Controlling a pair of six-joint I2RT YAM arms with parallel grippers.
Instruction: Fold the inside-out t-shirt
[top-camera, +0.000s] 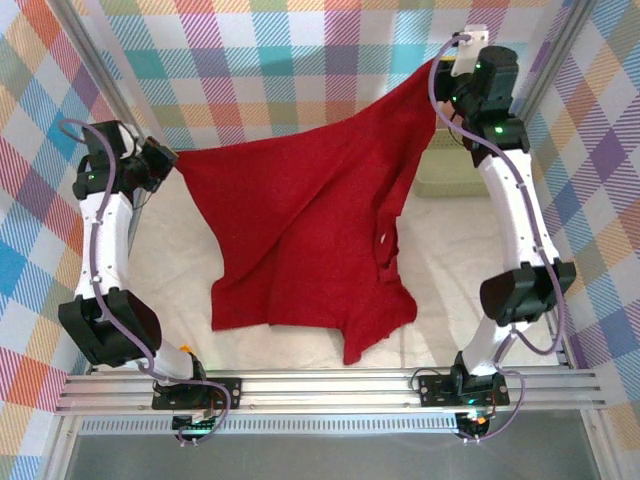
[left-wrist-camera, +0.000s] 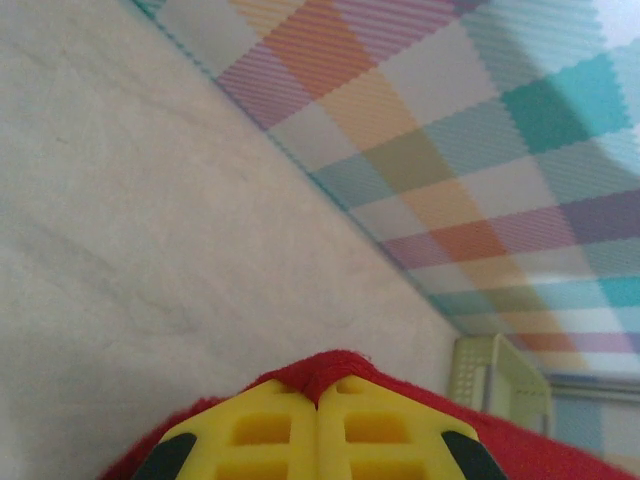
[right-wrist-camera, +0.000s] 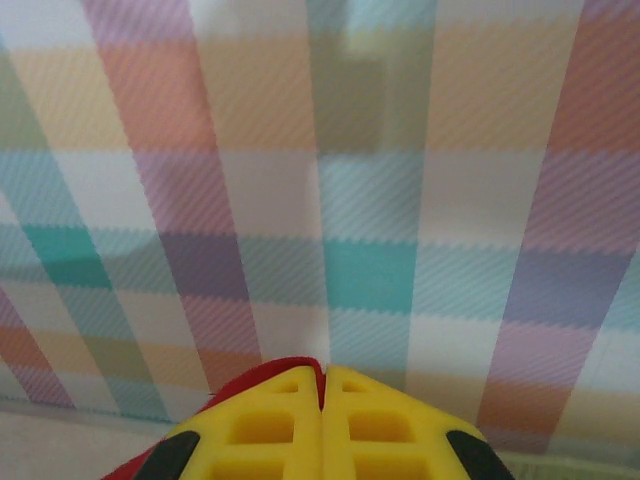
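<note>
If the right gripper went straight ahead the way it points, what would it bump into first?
Probably the checkered wall. The right gripper, shut on the red t-shirt, points straight at it, though how far off is unclear.

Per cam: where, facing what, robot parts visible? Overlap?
Top external: above, behind bases, looking down; both arms, left gripper and right gripper holding the deep-red cloth t-shirt.
Left wrist: faces along white table to plaid wall; yellow fingers shut on shirt.
Right wrist: faces plaid wall; yellow fingers shut on shirt.
Shared: shirt in all; pale green plastic basket, top and left wrist.
</note>
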